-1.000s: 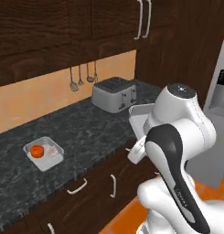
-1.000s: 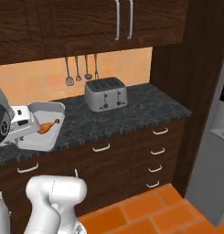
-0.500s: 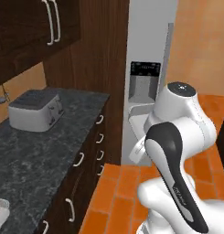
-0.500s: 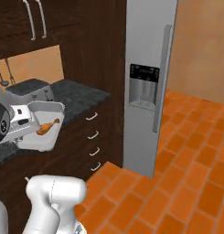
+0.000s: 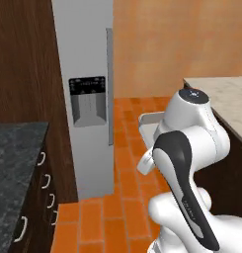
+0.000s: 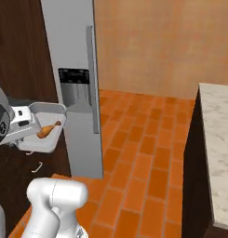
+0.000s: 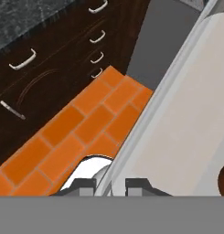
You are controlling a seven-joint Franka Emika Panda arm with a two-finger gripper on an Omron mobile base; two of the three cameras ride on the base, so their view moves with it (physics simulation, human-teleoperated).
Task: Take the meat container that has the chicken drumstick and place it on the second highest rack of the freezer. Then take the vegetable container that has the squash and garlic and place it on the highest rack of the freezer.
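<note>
Now: meat container (image 6: pixel 41 135) carried in air before the closed freezer (image 6: pixel 73 56).
Right base view shows the chicken drumstick (image 6: pixel 49 129) inside, thin end up toward the freezer; left base view shows just the container's rim. Hand view: tool (image 7: pixel 110 184) clenched on the container's near rim.

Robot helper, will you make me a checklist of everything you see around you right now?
Surface: orange brick floor; dark stone counter at left, pale marble counter at right.
Job's things: white meat container held up, chicken drumstick lying inside; freezer door closed.
Clutter: nothing seen.
Grippers: gripper shut on the container's rim.
Cables: nothing seen.
Surroundings: dark wood drawers, orange wall.
</note>
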